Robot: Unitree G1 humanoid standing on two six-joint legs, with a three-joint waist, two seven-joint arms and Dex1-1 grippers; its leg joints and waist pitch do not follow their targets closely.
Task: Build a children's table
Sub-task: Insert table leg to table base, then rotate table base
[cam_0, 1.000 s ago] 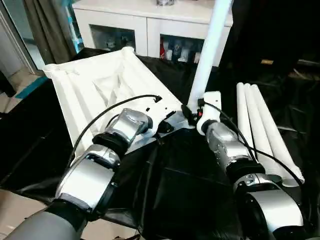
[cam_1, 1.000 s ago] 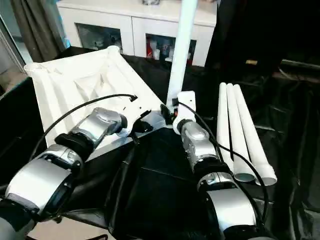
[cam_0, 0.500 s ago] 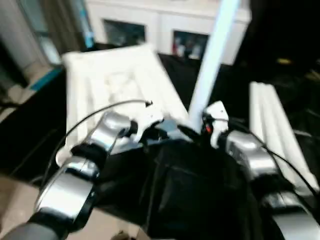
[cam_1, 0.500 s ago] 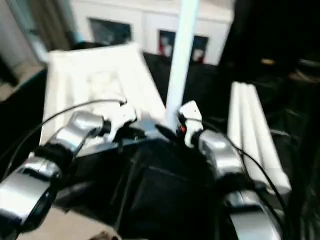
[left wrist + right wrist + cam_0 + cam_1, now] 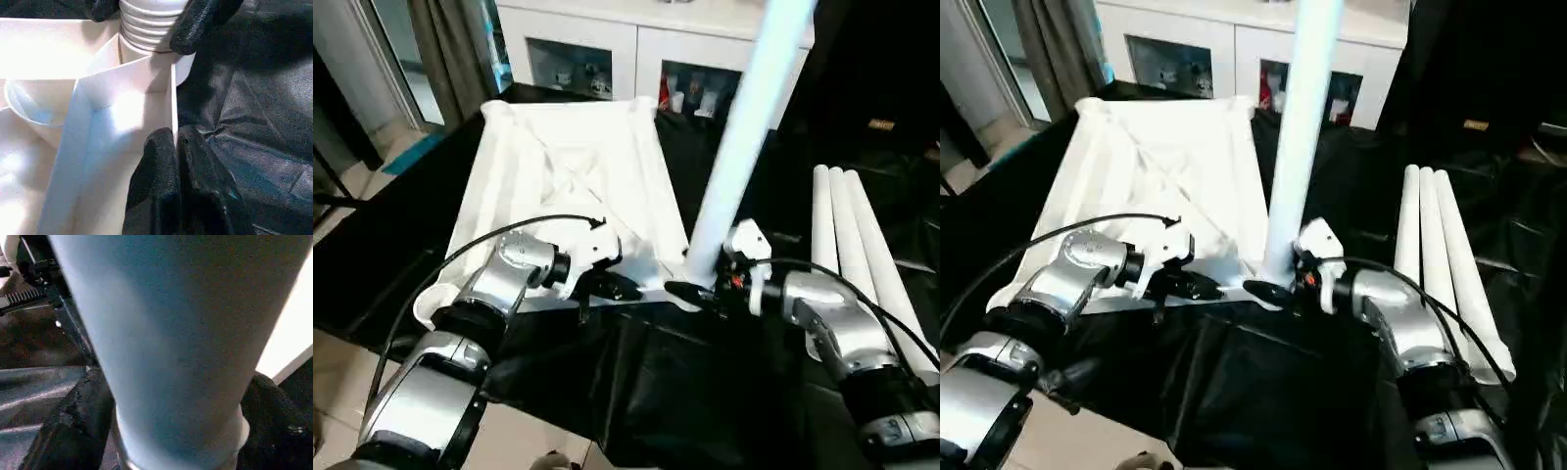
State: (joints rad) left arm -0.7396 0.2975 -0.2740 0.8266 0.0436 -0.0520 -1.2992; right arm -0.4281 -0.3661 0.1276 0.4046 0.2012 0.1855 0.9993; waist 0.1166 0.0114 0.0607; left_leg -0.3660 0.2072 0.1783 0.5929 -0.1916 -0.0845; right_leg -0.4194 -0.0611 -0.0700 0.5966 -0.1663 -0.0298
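Centre-left of the head view, the white ribbed plastic children's table top (image 5: 568, 186) lies underside-up on the black-covered work table (image 5: 705, 392): light, stiff, slick. Left gripper (image 5: 171, 142) pinches its rim; right gripper (image 5: 690, 292) clamps the upright white tubular leg (image 5: 744, 127) low at the corner socket. Three spare white tube legs (image 5: 847, 245) lie right.

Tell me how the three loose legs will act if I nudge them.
The loose legs are smooth round tubes lying side by side on the black cover, so they would probably roll apart. Being hollow plastic, as an open end suggests, they likely feel light and stiff.
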